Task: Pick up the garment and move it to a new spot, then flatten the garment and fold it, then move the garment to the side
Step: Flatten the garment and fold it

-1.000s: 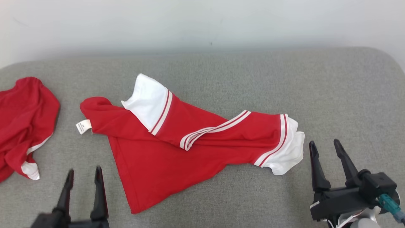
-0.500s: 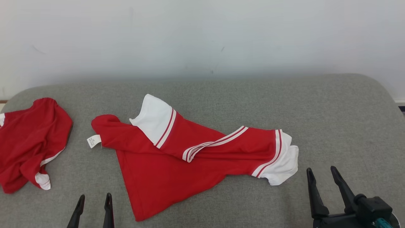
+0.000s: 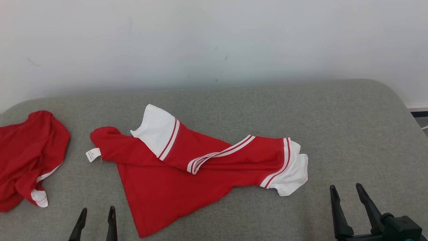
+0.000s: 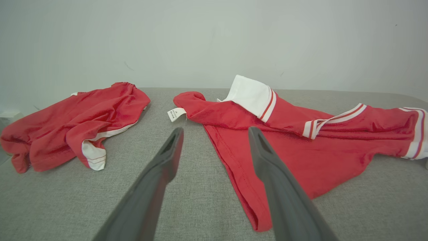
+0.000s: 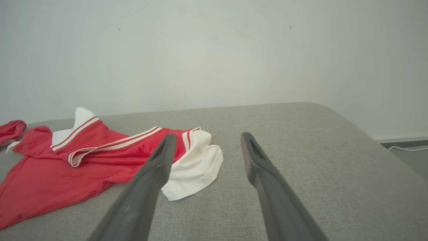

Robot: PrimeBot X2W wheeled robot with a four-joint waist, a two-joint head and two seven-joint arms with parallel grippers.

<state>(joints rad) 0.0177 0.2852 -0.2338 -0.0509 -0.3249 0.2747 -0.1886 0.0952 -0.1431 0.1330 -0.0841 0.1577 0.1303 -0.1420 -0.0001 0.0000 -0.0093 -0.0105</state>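
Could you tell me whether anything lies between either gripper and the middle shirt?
Nothing visible: only bare cushion separates the left gripper and right gripper from the shirt. The other garment lies apart, further left.

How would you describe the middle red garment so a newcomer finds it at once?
On the grey cushion lie two red garments. The middle garment is spread out near the centre. It has broad white cuffs and, unlike the bunched garment at the left edge, a white label sticking out.
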